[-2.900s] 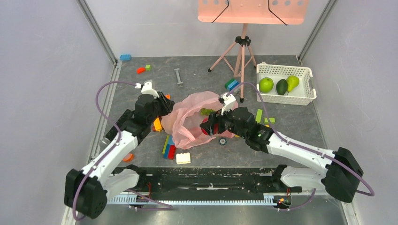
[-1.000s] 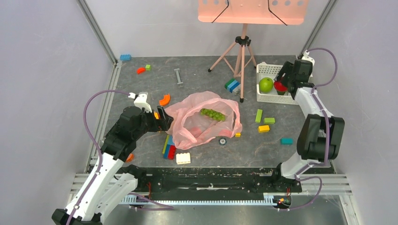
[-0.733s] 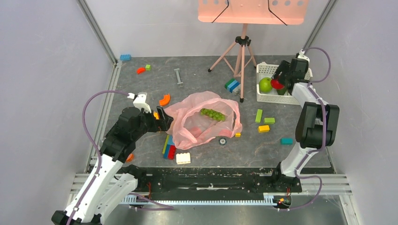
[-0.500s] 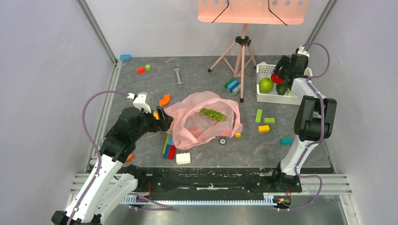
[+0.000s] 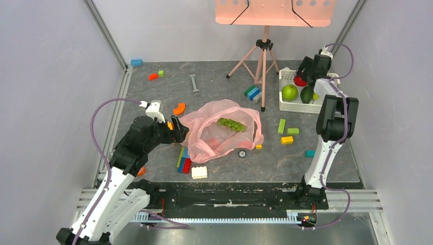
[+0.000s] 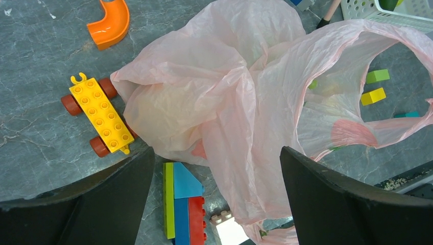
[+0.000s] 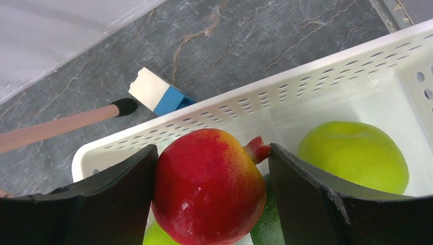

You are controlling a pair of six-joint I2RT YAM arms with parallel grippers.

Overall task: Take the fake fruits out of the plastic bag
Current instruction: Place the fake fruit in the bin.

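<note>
The pink plastic bag (image 5: 219, 133) lies crumpled in the middle of the table, its mouth gaping to the right. One bunch of green grapes (image 5: 231, 124) sits inside. A reddish patch shows through the film, too blurred to name.

At the far right, one red fruit (image 7: 207, 184) with a small crown tip is pinched in the right gripper (image 7: 212, 153). Its jaws are spread fairly wide around the fruit, above the far left corner of the white lattice basket (image 5: 304, 108). In the basket lie one green apple (image 5: 289, 92) and one dark green fruit (image 5: 306, 95).

The left gripper (image 6: 215, 152) hovers over the bag's left edge, jaws spread wide, gripping nothing. Left of the bag lie one yellow wheeled block (image 6: 99, 115) and one orange curved piece (image 6: 110, 23).
</note>
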